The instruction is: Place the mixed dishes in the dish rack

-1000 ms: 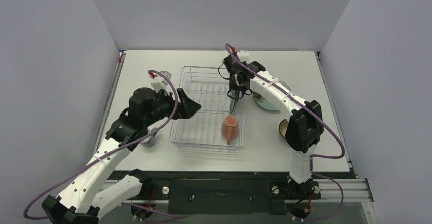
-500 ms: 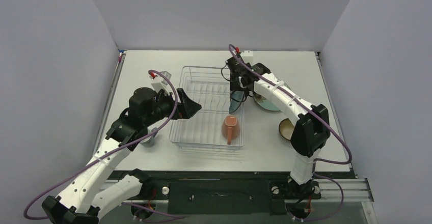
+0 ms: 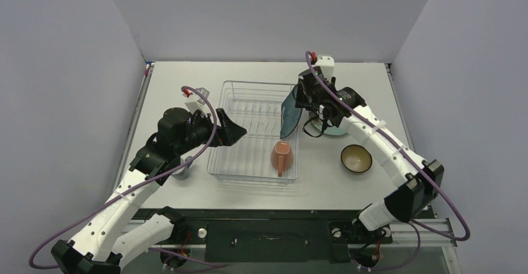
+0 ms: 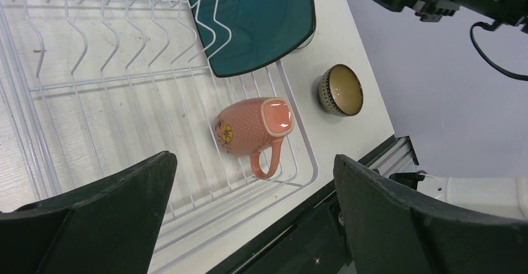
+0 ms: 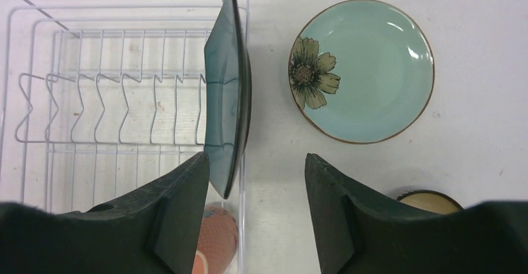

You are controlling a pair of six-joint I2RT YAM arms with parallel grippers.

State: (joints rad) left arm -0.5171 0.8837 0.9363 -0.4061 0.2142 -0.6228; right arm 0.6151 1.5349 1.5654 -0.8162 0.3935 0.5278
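While the left gripper [image 4: 252, 162] and right gripper [image 5: 255, 157] hang open, a dark plate [image 5: 227, 87] stands edgewise in the rack [image 3: 258, 82].
Orange mug [image 4: 246, 127] lies nearby.

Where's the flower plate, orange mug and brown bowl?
flower plate [image 5: 367, 81]: right wrist view, its pale middle.
orange mug [image 4: 248, 127]: left wrist view, its dotted side.
brown bowl [image 3: 356, 157]: top view, its tan inside.

My right gripper [image 3: 307, 103] hangs just right of the dark teal plate [image 3: 289, 115], which stands upright at the dish rack's [image 3: 246, 152] right edge; 1 salmon mug [image 3: 281, 157] lies inside.
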